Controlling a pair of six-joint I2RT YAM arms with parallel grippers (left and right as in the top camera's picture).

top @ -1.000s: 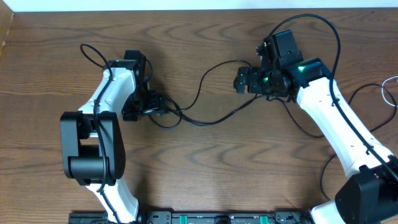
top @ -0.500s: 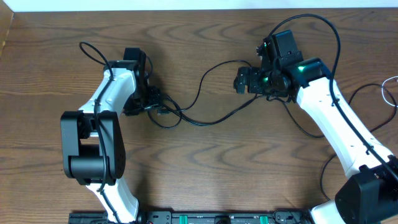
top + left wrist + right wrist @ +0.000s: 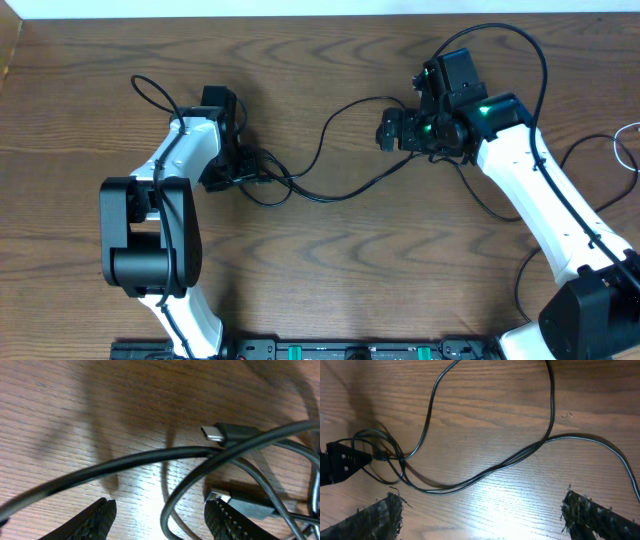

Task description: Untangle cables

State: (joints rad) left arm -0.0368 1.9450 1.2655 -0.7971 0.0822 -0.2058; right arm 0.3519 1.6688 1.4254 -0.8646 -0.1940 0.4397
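Black cable [image 3: 345,194] looped across the middle of a brown wood-grain table [image 3: 300,60].
Its tangled end, with a silver-tipped plug [image 3: 220,432], lies left of centre between the spread fingers of the left gripper [image 3: 250,168], unpinched; the right gripper [image 3: 385,130], upper right, is wide open above the wood; a white cable [image 3: 628,145] curls at the right edge; a pale strip [image 3: 300,7] borders the top edge.

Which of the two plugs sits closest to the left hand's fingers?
The lower plug, just above one fingertip; the USB-C plug lies farther up.
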